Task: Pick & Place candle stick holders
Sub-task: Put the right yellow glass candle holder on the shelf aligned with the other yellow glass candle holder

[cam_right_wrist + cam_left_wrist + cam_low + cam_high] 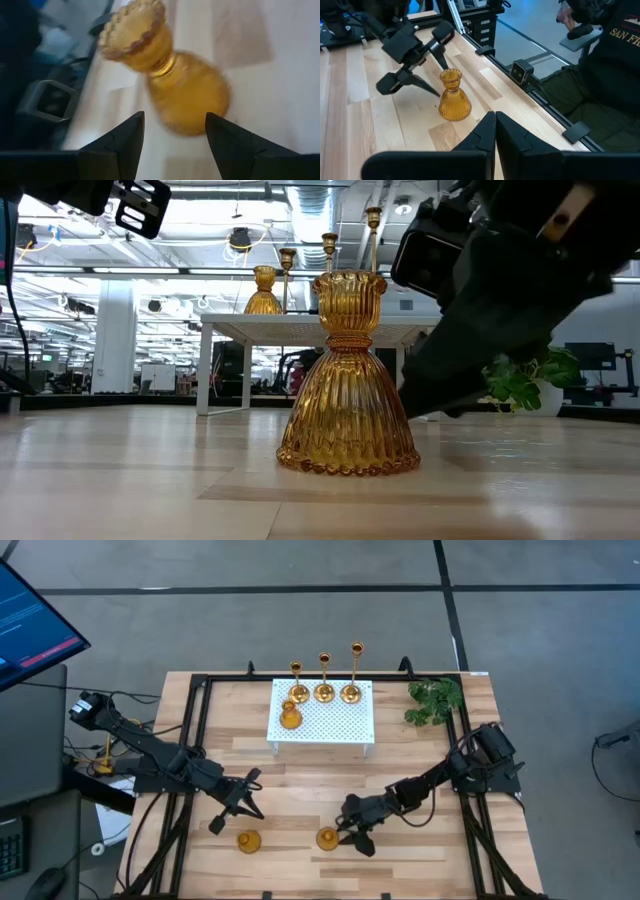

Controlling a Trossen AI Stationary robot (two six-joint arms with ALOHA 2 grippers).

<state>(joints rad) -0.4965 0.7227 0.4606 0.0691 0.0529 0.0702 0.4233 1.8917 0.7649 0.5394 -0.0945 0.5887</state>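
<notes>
**Right gripper lining up on near-edge squat holder**

The right gripper (352,837) is hovering just beside a squat amber holder (327,838) near the table's (430,790) front edge, fingers apart, not yet around it. The holder is standing upright, long axis vertical, directly ahead of the open jaws in the right wrist view. The left gripper (232,810), fingers together, is sitting near a second squat holder (248,841). Four more are standing on the white stand (340,725).
</notes>
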